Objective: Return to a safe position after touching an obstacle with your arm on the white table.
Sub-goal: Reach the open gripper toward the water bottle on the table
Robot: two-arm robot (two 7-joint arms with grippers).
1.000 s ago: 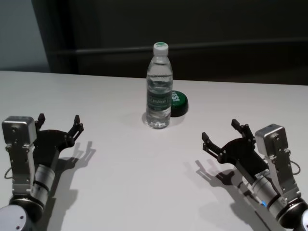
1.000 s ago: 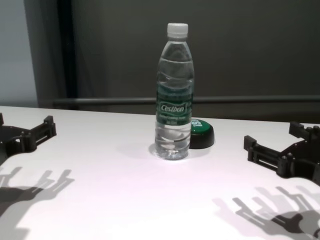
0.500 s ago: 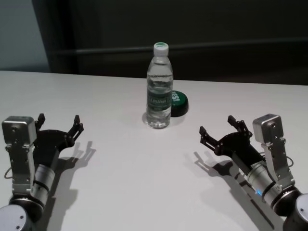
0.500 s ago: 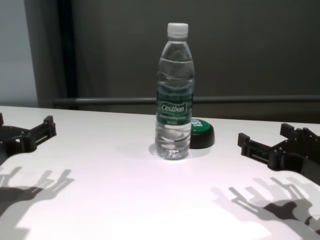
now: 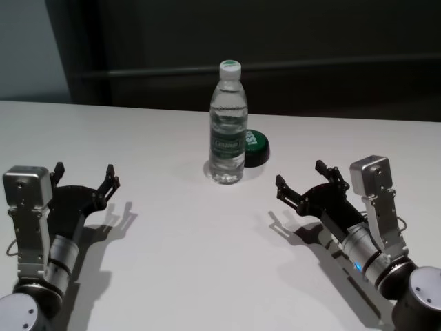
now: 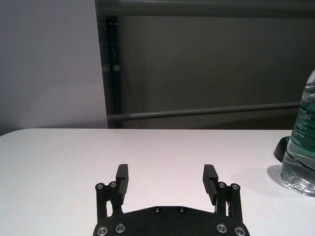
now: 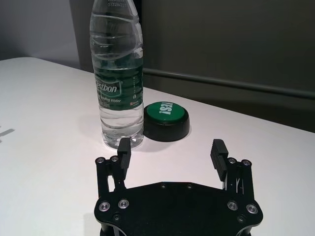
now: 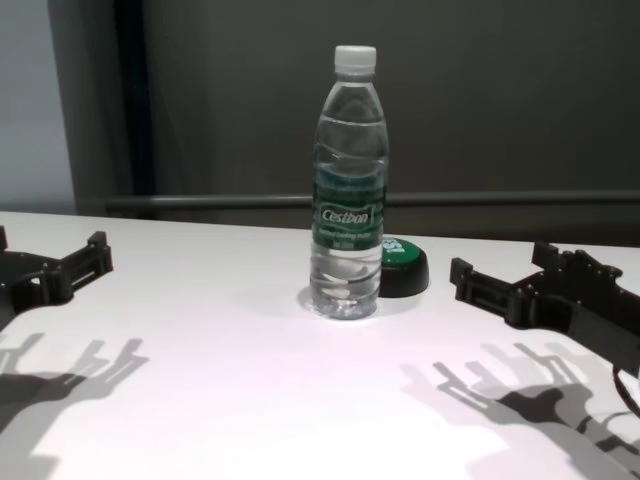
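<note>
The obstacle, a clear water bottle [image 5: 227, 124] with a white cap and green label, stands upright at the middle back of the white table [image 5: 172, 248]. It also shows in the chest view [image 8: 350, 190] and the right wrist view [image 7: 119, 78]. My right gripper [image 5: 300, 175] is open and empty, low over the table to the right of the bottle and apart from it. In the right wrist view my right gripper [image 7: 171, 147] points at the bottle and the button. My left gripper [image 5: 85, 169] is open and empty at the near left, far from the bottle.
A low black button with a green top [image 5: 256, 148] sits just behind and right of the bottle, touching or nearly touching it. A dark wall with a grey rail [image 8: 200, 202] runs behind the table's far edge.
My right gripper has moved left and forward, closer to the bottle and button, staying open. The left arm and the bottle have not moved.
</note>
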